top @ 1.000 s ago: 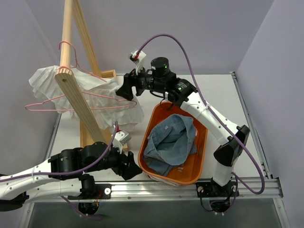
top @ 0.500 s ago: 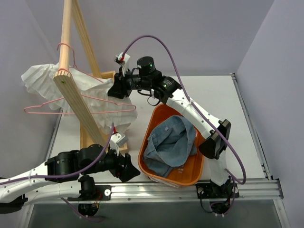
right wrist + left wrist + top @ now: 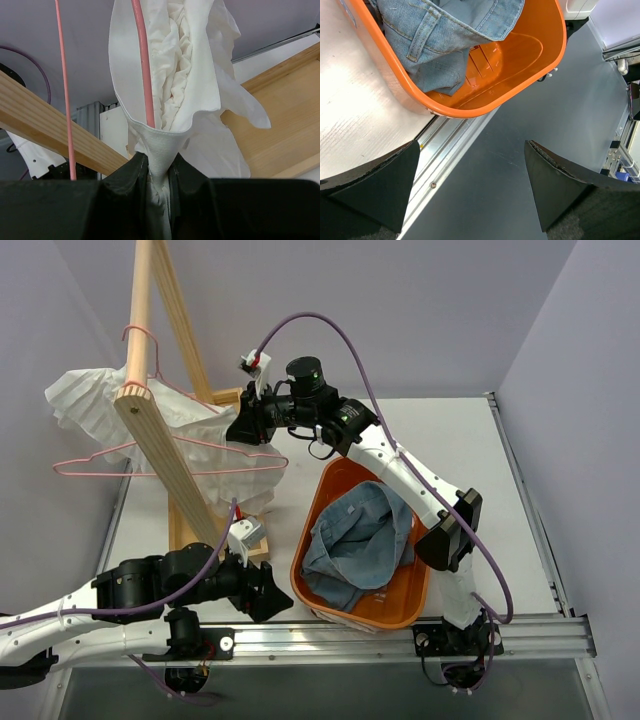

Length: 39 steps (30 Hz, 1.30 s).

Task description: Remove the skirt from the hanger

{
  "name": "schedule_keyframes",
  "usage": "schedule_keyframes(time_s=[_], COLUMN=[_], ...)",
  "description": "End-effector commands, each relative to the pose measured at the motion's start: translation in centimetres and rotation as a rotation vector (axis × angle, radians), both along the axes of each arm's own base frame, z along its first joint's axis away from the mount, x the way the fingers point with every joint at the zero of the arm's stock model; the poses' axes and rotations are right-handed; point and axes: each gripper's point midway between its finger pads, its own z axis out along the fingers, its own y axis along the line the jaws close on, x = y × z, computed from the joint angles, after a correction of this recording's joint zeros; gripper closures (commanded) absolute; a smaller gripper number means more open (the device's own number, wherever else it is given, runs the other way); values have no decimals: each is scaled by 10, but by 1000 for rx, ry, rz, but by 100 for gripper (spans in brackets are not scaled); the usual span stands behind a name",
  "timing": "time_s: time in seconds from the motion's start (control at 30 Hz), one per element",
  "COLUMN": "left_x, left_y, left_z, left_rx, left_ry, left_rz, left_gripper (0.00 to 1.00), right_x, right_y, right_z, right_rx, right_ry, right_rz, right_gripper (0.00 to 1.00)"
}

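- nearest, left gripper [image 3: 471,150] hovers beside the orange basket [image 3: 520,55], jaws spread wide, holding nothing.
- basket sits on the table [image 3: 350,120], holding a denim garment [image 3: 360,535].
- farther back, right gripper [image 3: 159,162] is clamped on the white skirt [image 3: 185,60] at its edge.
- skirt hangs on the pink hanger [image 3: 141,60], hooked over the wooden rack [image 3: 165,455].

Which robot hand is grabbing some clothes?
The right gripper: it is shut on the white skirt's edge. The left gripper is open and holds nothing, beside the orange basket.
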Motion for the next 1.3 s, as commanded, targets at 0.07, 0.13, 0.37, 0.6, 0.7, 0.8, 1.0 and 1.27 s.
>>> schedule_keyframes(time_s=[0.07,0.13,0.37,0.6,0.7,0.8,1.0,1.27], left_x=[0,0,-1,0,1,0,-2,-3], left_y=[0,0,-6,-6,-5,-4,-1,-10], left_z=[1,0,1,5,4,3,6,23], left_rx=[-5,-5,-8,-13,-10,-9,-22,-56], left_ry=[1,5,11,7,6,8,13,3], left_rz=[6,3,-2,0,2,1,3,-26], left_gripper=[6,6,6,6,6,6,6,6], right_x=[-4,-4,-9,-12,-12,-17,-13,-1], right_y=[-10,-11,-19,-38,-46,-52,-65,-103], right_z=[46,52,94,141,151,159,164,157], right_rx=[107,126,229,363,415,468,507,501], right_ry=[-77,-91,-136,-171,-160,-150,-136,-113], right_rz=[-6,-20,-41,-73,-73,-46,-59,-174], right_gripper=[100,100,100,100,100,100,100,100])
